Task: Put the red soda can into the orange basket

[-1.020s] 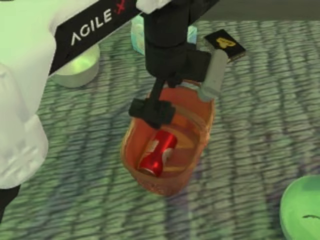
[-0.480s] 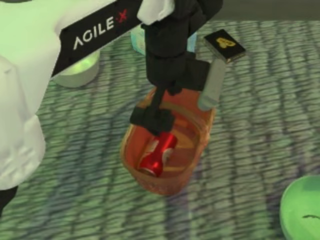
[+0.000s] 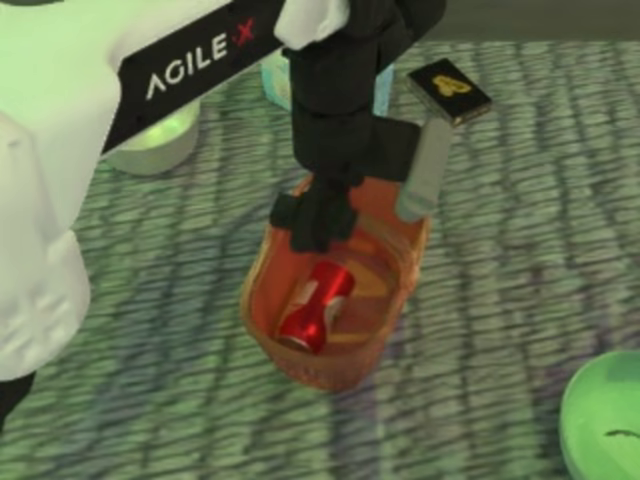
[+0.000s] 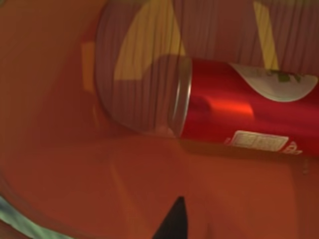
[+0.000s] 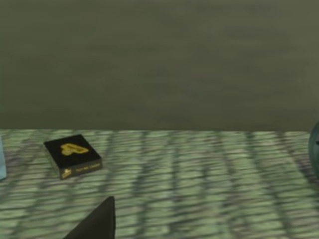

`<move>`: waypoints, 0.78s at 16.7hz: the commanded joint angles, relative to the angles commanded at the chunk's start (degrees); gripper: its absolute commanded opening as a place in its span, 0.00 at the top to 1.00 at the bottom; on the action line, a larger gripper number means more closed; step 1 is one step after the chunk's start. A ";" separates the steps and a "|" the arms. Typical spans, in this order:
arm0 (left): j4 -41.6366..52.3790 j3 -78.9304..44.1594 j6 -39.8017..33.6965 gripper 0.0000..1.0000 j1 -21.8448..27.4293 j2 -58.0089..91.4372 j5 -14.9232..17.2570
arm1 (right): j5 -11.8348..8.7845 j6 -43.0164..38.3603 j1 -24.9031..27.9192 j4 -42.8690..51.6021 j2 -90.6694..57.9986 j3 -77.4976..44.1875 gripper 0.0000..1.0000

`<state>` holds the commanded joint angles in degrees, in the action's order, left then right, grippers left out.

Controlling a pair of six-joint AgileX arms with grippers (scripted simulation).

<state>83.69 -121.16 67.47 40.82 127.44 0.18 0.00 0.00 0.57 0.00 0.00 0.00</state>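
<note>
Task looks all but finished: can lying on its side on the slatted bottom of the basket, just below the left tool and free of it, with a gap showing between them from above. Left tool poised over the basket's far end by the handle, holding nothing; fingers spread or pressed together cannot be told, only one dark tip showing at the wrist. Left to do, at most: lifting that tool clear; right tool seen only as a dark tip over the table, its state impossible to tell.
</note>
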 joint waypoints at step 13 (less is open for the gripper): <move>0.00 0.00 0.00 1.00 0.00 0.00 0.00 | 0.00 0.00 0.00 0.00 0.00 0.00 0.00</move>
<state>83.69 -121.16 67.47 40.82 127.44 0.18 0.00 0.00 0.57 0.00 0.00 0.00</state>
